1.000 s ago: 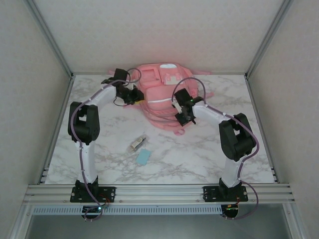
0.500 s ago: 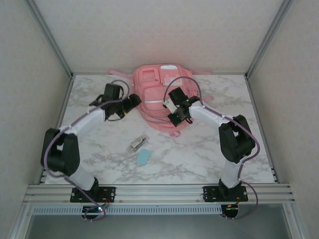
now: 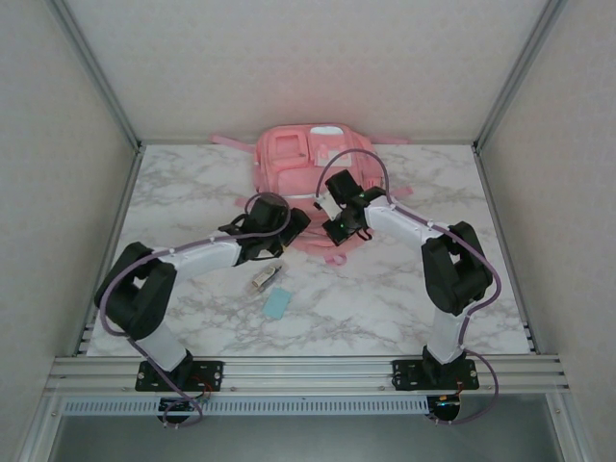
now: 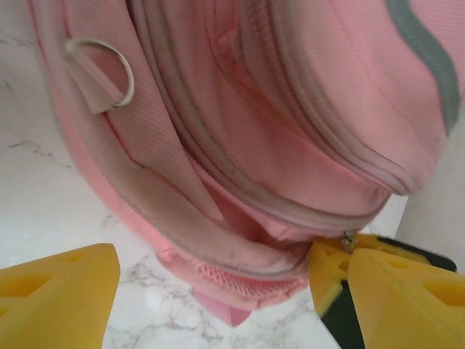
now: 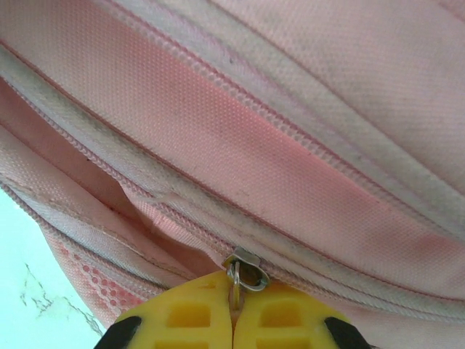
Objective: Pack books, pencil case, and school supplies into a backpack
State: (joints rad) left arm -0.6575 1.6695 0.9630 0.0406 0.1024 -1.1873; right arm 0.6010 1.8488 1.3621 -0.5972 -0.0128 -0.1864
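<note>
The pink backpack lies at the back of the table, its near edge toward me. My right gripper is shut on the metal zipper pull at the backpack's near edge, yellow fingertips pressed together. My left gripper hangs open just left of it, over the partly open zipper seam, nothing between its fingers. A light-blue block and a small silvery item lie on the table in front. The books and the pencil case are out of view.
White marble tabletop inside a frame with grey walls on three sides. A grey ring on a strap hangs at the backpack's side. Bare table lies right of the blue block and along the left wall.
My left gripper let go at the backpack's left side, opened, and swung round to its near edge beside the right gripper. The backpack settled flatter. The right gripper kept the zipper pull.
</note>
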